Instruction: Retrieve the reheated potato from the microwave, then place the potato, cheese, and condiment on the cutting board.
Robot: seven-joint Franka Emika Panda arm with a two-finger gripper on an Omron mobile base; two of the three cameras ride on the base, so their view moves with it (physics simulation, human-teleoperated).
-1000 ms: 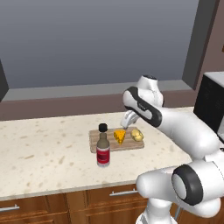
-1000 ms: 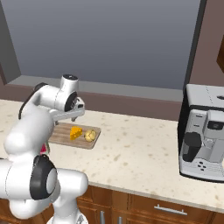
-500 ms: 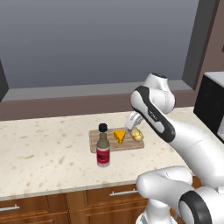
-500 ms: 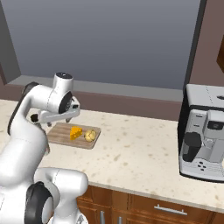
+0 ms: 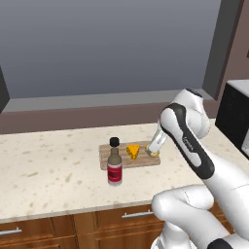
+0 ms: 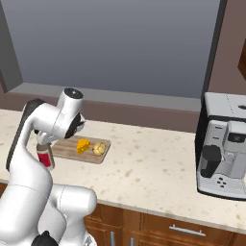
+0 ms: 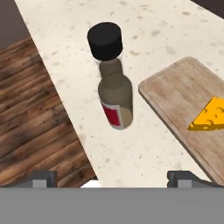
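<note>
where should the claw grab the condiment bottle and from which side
Grip the condiment bottle around its labelled body, below the narrow neck and black cap. It stands upright on the counter, just off the cutting board, so come in level from the counter-edge side, away from the board and cheese. The claw is open.

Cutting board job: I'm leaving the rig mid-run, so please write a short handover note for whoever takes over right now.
Gripper: open, holding nothing, aimed at the bottle.
Potato and cheese: lying on the cutting board.
Bottle: upright on the counter, beside the board near its edge, not on it.
Done: potato is out of the microwave; potato and cheese placed.
Left: grasp the bottle and set it on the board.
</note>
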